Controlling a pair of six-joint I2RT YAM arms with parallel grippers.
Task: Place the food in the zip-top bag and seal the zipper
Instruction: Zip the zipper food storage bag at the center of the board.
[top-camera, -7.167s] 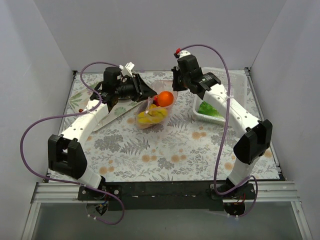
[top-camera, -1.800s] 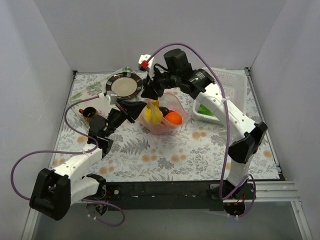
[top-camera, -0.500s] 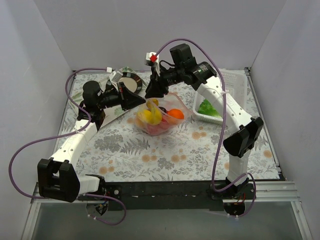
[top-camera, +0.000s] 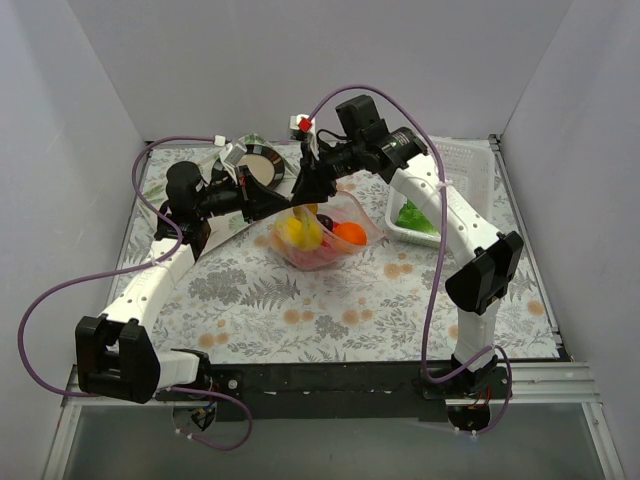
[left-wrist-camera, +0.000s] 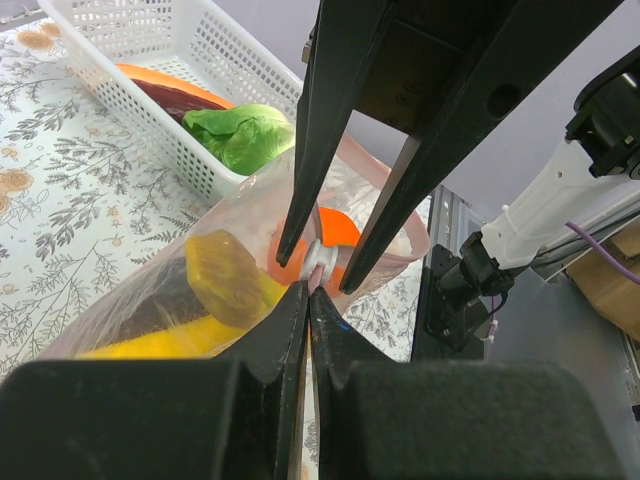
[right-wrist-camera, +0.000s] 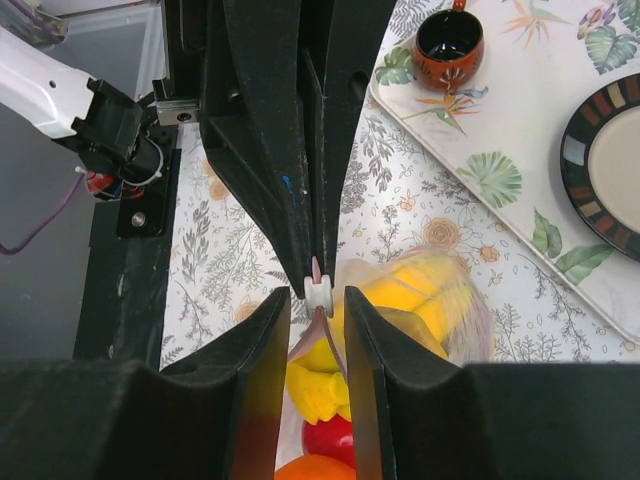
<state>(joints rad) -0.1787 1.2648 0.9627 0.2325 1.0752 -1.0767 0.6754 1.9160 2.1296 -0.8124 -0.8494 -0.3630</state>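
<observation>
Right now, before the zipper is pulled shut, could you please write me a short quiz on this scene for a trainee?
1. True or false: the left tool is shut on the zipper.
2. Which of these lies in the white basket? A. a spoon. B. the green leafy piece. C. a banana.
3. In a word or two: what small white part sits between the jaws of the right tool?

Key
1. True.
2. B.
3. The slider of the zipper.
</observation>
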